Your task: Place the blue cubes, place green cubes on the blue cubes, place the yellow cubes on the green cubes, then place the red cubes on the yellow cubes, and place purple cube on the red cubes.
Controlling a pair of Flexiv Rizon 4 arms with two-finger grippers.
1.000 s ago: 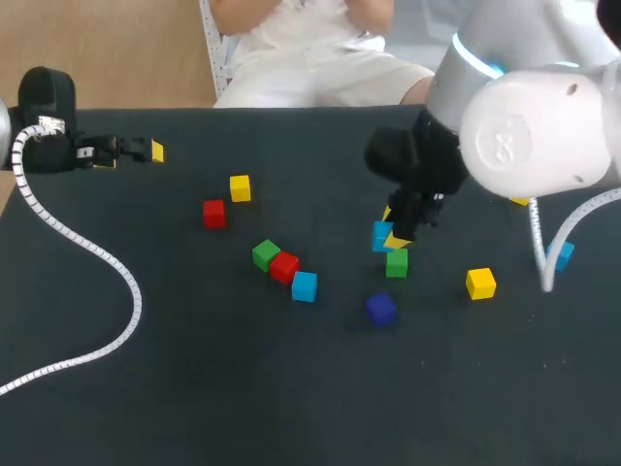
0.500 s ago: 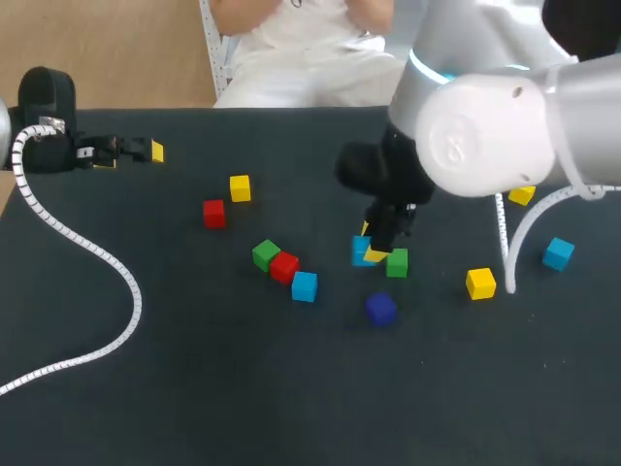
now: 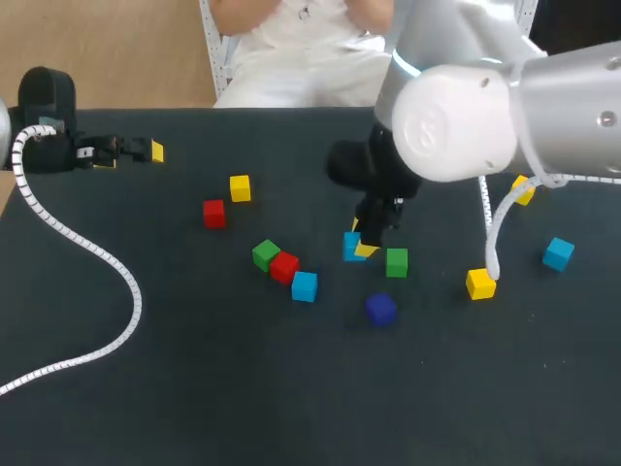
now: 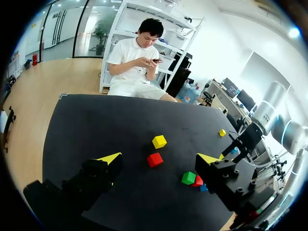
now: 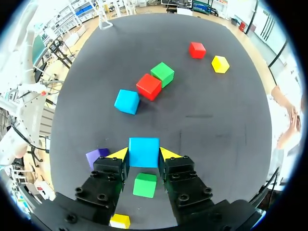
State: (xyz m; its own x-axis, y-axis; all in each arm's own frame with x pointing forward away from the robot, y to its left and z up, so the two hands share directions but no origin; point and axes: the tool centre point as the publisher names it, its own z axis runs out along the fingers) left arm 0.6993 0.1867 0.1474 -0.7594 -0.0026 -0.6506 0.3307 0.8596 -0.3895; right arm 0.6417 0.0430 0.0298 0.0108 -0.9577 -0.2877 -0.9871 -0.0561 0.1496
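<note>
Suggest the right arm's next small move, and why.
Probably carry the held blue cube ahead and set it down next to the free blue cube by the red cube. The right gripper is shut on it, and blue cubes form the base layer; the green cube under the gripper comes later.

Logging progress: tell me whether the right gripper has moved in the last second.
Yes. The right gripper, shut on a blue cube, has shifted left, away from the green cube beside it, which stayed put.
</note>
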